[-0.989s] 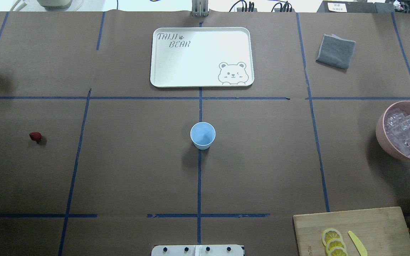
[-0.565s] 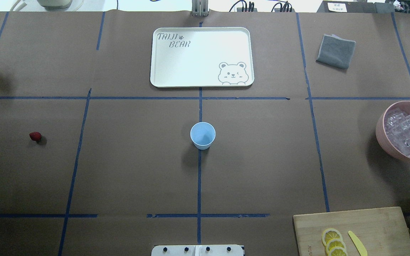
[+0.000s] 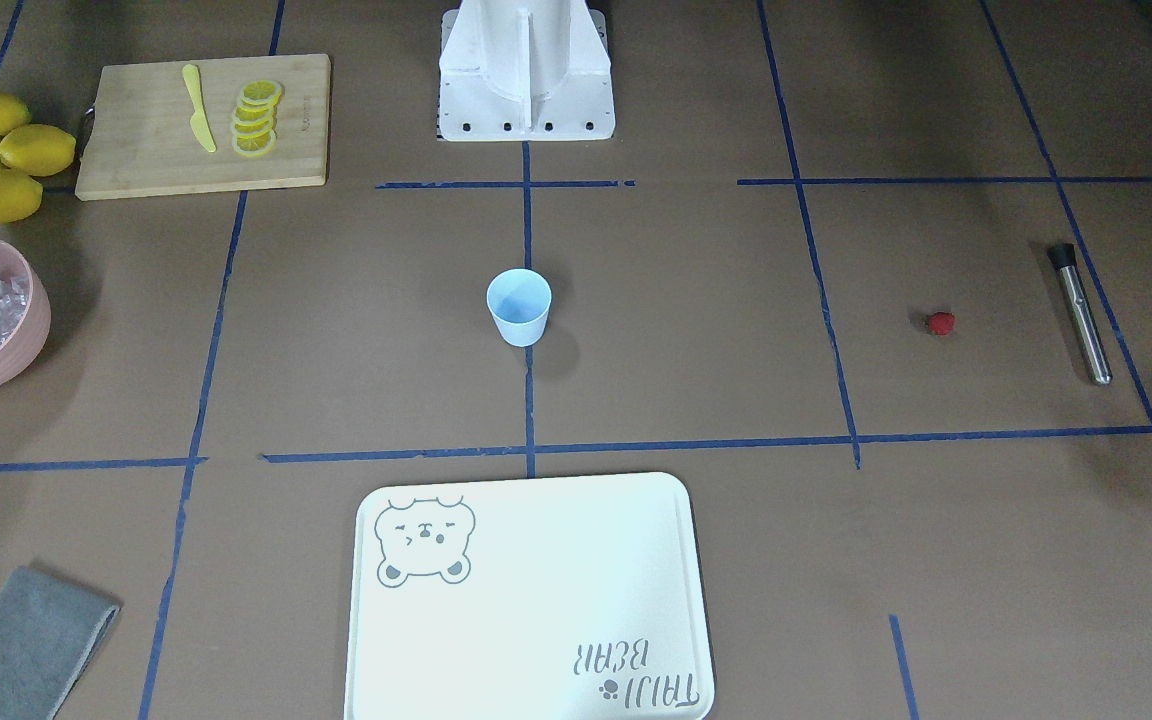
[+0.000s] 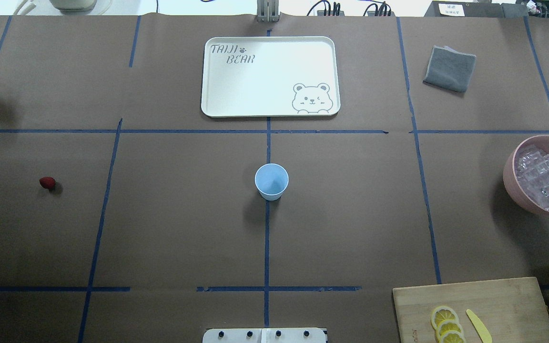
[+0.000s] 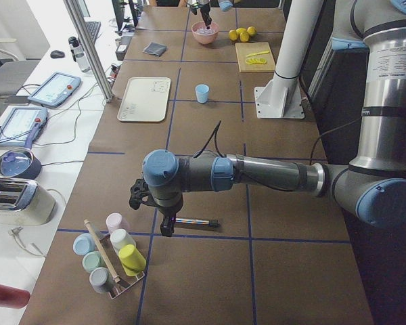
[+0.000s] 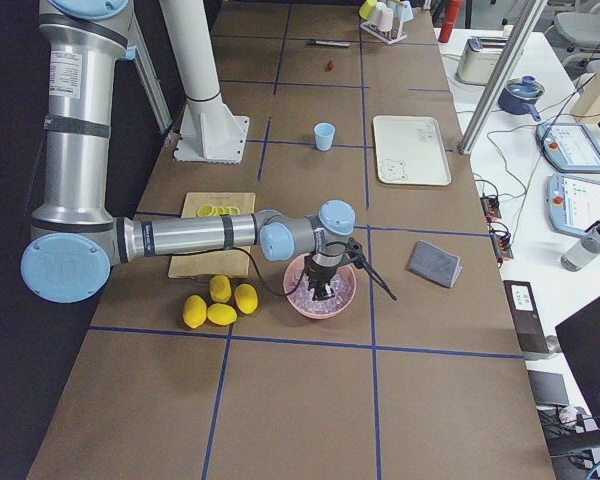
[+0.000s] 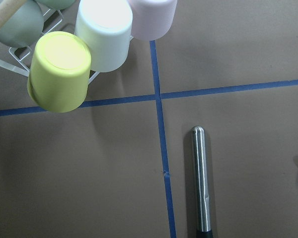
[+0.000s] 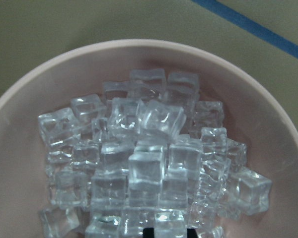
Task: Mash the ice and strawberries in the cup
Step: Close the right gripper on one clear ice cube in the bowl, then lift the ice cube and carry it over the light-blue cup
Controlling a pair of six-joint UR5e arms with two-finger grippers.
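Filling bowl, ice — wrist close-up; overhead clips bowl.

Overhead camera sits behind the robot's base, looking forward and down; the front one faces it, steeply down, and both catch the cup and tray. Side cameras look along the table from either end, sharing that cup. Left wrist camera hangs close over a metal rod; right wrist, nearer still, fills with a bowl of ice.
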